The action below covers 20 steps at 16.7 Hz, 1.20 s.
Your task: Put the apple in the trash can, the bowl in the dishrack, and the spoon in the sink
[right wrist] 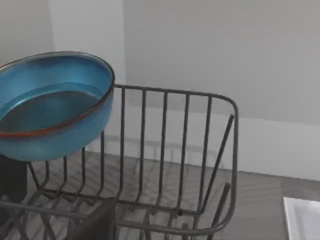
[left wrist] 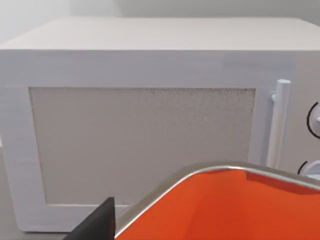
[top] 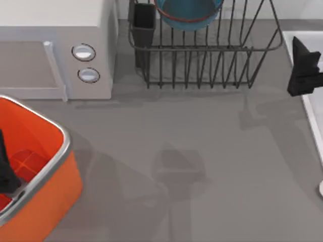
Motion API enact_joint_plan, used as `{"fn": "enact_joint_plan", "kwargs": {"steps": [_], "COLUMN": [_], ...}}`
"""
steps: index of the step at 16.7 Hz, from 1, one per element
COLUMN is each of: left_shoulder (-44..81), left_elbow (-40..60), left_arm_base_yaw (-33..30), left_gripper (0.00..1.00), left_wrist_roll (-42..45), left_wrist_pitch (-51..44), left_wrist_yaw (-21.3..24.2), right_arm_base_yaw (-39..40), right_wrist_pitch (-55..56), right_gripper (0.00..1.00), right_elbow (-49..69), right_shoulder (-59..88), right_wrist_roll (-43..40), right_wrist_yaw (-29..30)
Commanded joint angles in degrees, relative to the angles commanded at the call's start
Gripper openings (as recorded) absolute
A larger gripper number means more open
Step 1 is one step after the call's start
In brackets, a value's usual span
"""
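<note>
The blue bowl [top: 187, 12] leans tilted inside the dark wire dishrack [top: 202, 55] at the back; the right wrist view shows the bowl [right wrist: 50, 107] resting on the dishrack [right wrist: 175, 150] wires. My right gripper [top: 304, 68] hangs over the sink's [top: 318, 121] pale rim at the right edge, apart from the rack. My left gripper [top: 6, 174] is at the far left, above the open orange trash can [top: 60, 151], whose ribbed inside shows. The apple and the spoon are out of view.
A white microwave [top: 55, 45] with two round knobs stands at the back left, right behind the trash can [left wrist: 240, 205]. A black utensil cup [top: 144, 20] sits at the rack's left corner. A small pale rounded shape [top: 321, 189] touches the right edge. Grey tabletop spreads across the middle.
</note>
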Motion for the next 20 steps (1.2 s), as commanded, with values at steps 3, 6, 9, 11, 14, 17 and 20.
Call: {"fn": "enact_joint_plan", "kwargs": {"steps": [3, 6, 9, 11, 14, 17, 20], "left_shoulder": [0.0, 0.0, 0.0, 0.0, 0.0, 0.0, 0.0], "left_elbow": [0.0, 0.0, 0.0, 0.0, 0.0, 0.0, 0.0], "left_arm_base_yaw": [0.0, 0.0, 0.0, 0.0, 0.0, 0.0, 0.0], "left_gripper": [1.0, 1.0, 1.0, 1.0, 1.0, 1.0, 1.0], "left_wrist_roll": [0.0, 0.0, 0.0, 0.0, 0.0, 0.0, 0.0], "left_wrist_pitch": [0.0, 0.0, 0.0, 0.0, 0.0, 0.0, 0.0], "left_wrist_yaw": [0.0, 0.0, 0.0, 0.0, 0.0, 0.0, 0.0], "right_arm_base_yaw": [-5.71, -11.1, -15.6, -17.79, -19.4, -19.45, -19.26], "right_wrist_pitch": [-6.87, -13.33, -18.84, -21.43, -23.15, -23.19, -23.19], "right_gripper": [1.0, 1.0, 1.0, 1.0, 1.0, 1.0, 1.0], "right_elbow": [-12.1, -21.91, -28.41, -30.35, -30.76, -30.75, -30.56], "right_shoulder": [-20.4, -38.01, -50.76, -56.36, -60.25, -60.36, -60.08], "right_wrist_roll": [-0.46, -0.85, -1.08, -1.12, -1.09, -1.09, -1.17], "right_wrist_yaw": [-4.87, -7.86, -9.24, -9.36, -9.05, -9.03, -9.02]}}
